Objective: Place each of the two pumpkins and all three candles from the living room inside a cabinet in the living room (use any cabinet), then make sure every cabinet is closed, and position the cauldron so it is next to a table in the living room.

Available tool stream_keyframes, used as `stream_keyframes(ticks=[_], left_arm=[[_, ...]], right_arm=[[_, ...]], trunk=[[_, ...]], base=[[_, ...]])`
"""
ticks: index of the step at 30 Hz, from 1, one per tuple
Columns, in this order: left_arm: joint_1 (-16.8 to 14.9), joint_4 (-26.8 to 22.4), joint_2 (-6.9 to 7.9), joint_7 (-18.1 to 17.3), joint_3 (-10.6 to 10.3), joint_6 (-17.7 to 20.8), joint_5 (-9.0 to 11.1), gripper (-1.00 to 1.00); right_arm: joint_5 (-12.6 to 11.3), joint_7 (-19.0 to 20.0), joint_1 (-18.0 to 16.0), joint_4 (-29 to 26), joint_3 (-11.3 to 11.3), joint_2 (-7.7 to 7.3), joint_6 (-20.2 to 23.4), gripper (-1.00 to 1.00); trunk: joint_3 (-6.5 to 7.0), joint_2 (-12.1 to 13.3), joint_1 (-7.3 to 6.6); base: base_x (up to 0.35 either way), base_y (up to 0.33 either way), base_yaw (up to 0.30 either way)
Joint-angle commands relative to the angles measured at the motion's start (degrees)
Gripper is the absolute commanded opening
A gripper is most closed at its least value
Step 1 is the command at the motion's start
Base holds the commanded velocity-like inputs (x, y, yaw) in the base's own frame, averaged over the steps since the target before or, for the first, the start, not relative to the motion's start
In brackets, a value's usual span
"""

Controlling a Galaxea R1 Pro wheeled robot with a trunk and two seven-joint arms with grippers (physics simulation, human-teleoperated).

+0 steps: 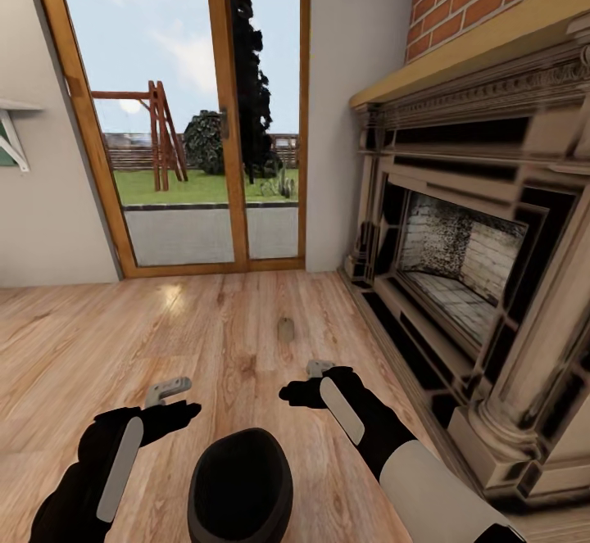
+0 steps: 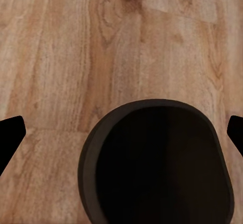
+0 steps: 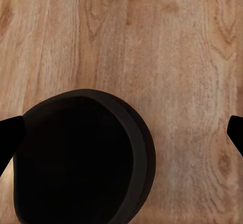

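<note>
Living room corner: wood floor, glass patio door straight ahead, stone-and-brick fireplace along the robot's right side. No cabinet or table visible from this spot.

The robot's own body, a dark rounded shape, shows low in the head view and between the two arms. Both wrist cameras see part of it, with bare planks around it.

Left gripper and right gripper both hover above the floor in front of the robot's body, one to each side, touching nothing. Each wrist view shows the dark finger tips at opposite picture edges, so both sets of jaws stand wide apart and empty.

Candle, a small tan lump, lies on the floor ahead of the right gripper, toward the door. It is clearly nearer the right arm than the left. It looks slightly taller than wide in the head view, so its long axis probably runs away from the robot, but it is too small to be sure.

Judgement: the next pick is likely this candle, by a forward reach of the right arm.
</note>
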Motion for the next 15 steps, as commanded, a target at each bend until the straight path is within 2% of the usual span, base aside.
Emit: stream_keyframes(ticks=[1, 6, 15], left_arm=[[-0.03, -0.06, -0.04, 0.59, -0.03, 0.14, 0.66, 1.00], [-0.03, -0.06, -0.27, 0.59, -0.08, 0.00, 0.63, 1.00], [-0.03, -0.06, -0.31, 0.59, -0.10, -0.01, 0.53, 1.00]], right_arm=[[-0.60, -0.56, -0.04, -0.07, 0.10, 0.00, 0.08, 1.00], [-0.60, -0.56, -0.03, -0.11, 0.10, 0.00, 0.06, 1.00], [-0.58, -0.56, -0.04, -0.12, 0.10, 0.00, 0.04, 1.00]], trunk=[[-0.06, -0.03, -0.01], [-0.06, -0.03, -0.01], [-1.61, -0.12, 0.17]], base=[[0.000, 0.000, 0.000], [0.000, 0.000, 0.000], [0.000, 0.000, 0.000]])
